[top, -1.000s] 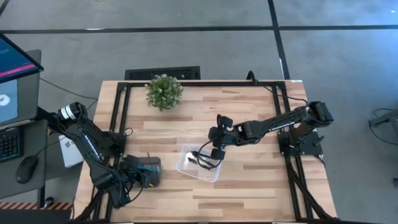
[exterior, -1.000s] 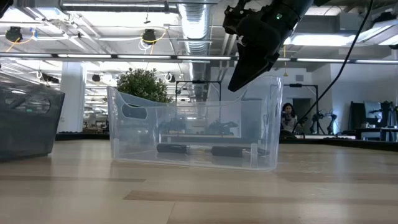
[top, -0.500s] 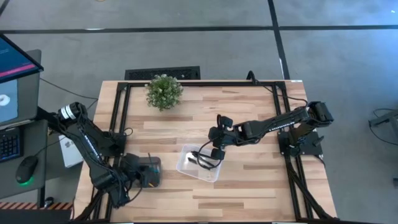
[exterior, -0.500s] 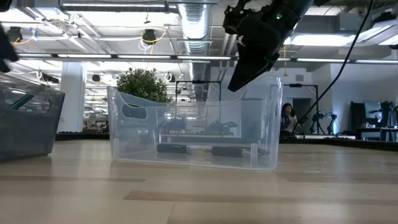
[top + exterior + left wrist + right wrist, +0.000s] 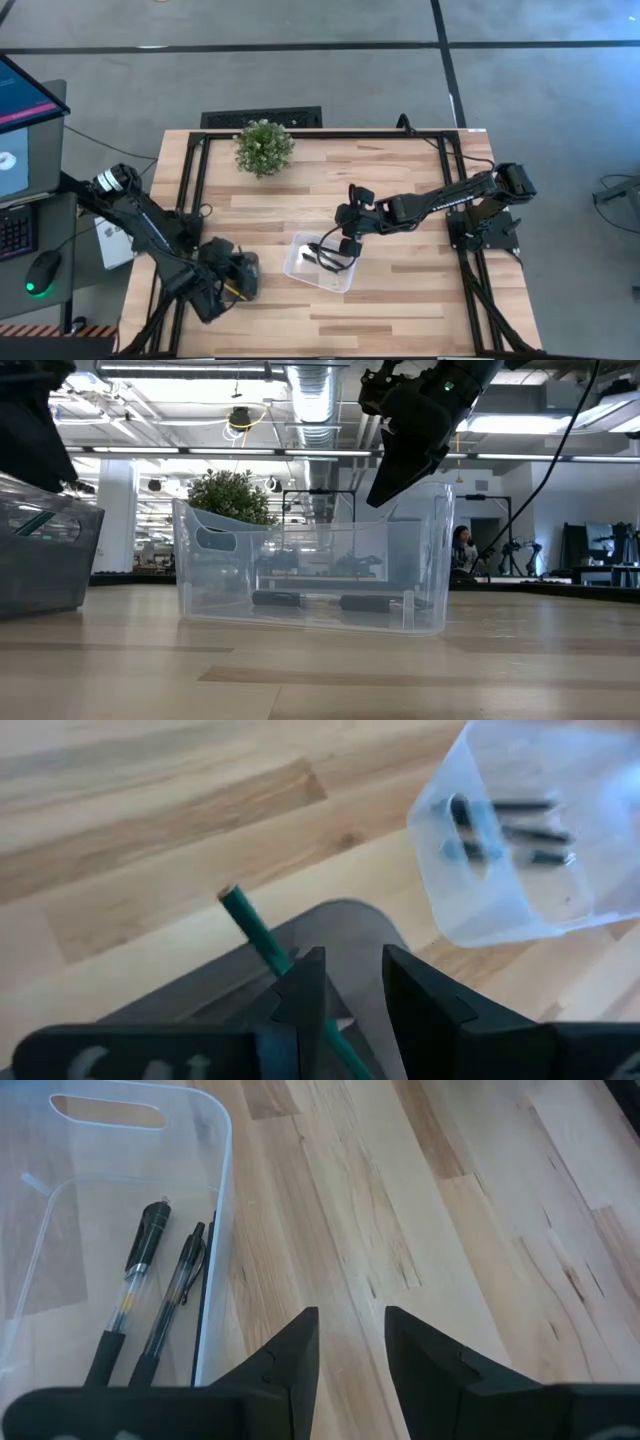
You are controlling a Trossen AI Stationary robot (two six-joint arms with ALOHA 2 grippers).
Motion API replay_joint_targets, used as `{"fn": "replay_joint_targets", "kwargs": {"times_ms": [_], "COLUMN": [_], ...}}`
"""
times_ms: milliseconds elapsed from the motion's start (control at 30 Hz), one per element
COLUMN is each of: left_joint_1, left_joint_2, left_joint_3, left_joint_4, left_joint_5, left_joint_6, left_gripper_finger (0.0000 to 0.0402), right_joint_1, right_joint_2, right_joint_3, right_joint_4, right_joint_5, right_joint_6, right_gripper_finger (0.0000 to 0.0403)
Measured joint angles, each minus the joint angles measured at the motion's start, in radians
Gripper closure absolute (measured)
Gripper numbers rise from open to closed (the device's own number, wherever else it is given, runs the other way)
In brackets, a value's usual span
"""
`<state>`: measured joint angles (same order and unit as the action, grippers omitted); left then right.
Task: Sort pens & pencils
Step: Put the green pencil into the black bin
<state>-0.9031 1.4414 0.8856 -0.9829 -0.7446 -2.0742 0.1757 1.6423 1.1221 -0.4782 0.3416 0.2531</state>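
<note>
Several black pens lie flat on the floor of a clear plastic bin; they also show in the low view. My right gripper hangs open over the bin's right end, touching nothing. A dark grey bin stands near the table's left near corner. A green-blue pencil stands slanted in it, its upper end past the rim. A yellow pencil lies in it too. My left gripper hovers open above this bin, with the green-blue pencil passing under one finger.
A small potted plant stands at the table's far side, left of centre. Bare wood lies right of and in front of the clear bin. A black frame runs along the table's edges. A person sits far off in the room.
My left gripper has moved toward the table's far side, over the grey bin, and has come into the low view at its upper left. My right gripper, the clear bin and the pens have kept still.
</note>
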Motion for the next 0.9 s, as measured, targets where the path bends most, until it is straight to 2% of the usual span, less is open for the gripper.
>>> {"fn": "replay_joint_targets", "kwargs": {"times_ms": [167,567,733,900], "left_joint_1": [0.043,0.055,0.055,0.055], "left_joint_2": [0.0,0.0,0.0,0.0], "left_joint_3": [0.0,0.0,0.0,0.0], "left_joint_4": [0.023,0.0,0.01,0.009], "left_joint_5": [0.035,0.131,0.06,0.058], "left_joint_6": [0.07,0.06,0.07,0.073], "left_gripper_finger": [0.031,0.031,0.031,0.031], "right_joint_1": [0.0,0.0,0.0,0.0], "right_joint_2": [0.0,0.0,0.0,0.0], "right_joint_3": [0.0,0.0,0.0,0.0], "right_joint_4": [0.0,0.0,0.0,0.0], "right_joint_5": [0.0,0.0,0.0,0.0], "right_joint_6": [0.0,0.0,0.0,0.0], "right_gripper_finger": [0.0265,0.0265,0.0265,0.0265]}}
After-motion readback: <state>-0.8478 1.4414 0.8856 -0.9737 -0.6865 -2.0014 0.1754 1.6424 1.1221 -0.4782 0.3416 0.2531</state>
